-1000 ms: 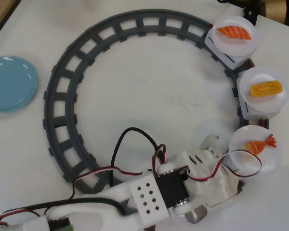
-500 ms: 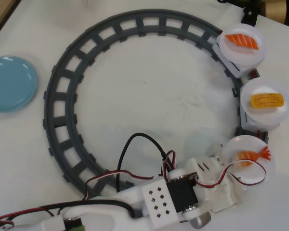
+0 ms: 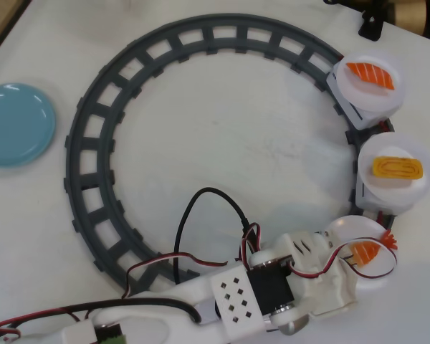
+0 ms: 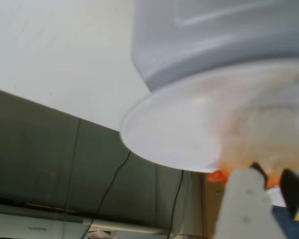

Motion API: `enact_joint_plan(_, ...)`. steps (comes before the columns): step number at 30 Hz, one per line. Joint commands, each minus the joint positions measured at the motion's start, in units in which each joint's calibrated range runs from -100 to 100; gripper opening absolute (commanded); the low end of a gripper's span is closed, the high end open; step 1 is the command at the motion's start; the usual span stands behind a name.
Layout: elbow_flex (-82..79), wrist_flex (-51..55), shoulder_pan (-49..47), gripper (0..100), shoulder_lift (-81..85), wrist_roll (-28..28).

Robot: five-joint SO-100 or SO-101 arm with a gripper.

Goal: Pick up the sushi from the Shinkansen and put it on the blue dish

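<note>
Down at the lower right of the overhead view, your gripper (image 3: 352, 252) sits right at the shrimp sushi (image 3: 368, 250) on the last white plate (image 3: 358, 231) of the Shinkansen (image 3: 378, 154). You're so close that how wide the fingers stand, or whether they pinch it, cannot be told. Next plate up carries the yellow egg piece (image 3: 397, 167), the top one the salmon piece (image 3: 370, 74). Far left, your blue dish (image 3: 14, 124) lies bare, outside the grey track (image 3: 93, 143).
</note>
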State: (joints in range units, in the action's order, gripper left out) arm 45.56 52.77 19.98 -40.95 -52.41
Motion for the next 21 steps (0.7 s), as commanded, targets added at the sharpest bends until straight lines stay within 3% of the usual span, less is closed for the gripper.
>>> enact_joint_plan(1, 3.3, -0.2, 0.2, 8, 1.3, 1.3)
enact_joint_plan(8, 2.6, -0.1, 0.7, 10, 0.7, 2.3)
enact_joint_plan(14, 2.7, -0.1, 1.0, 23, 1.3, 2.4)
enact_joint_plan(21, 2.4, -0.1, 2.6, 22, 0.6, 2.2)
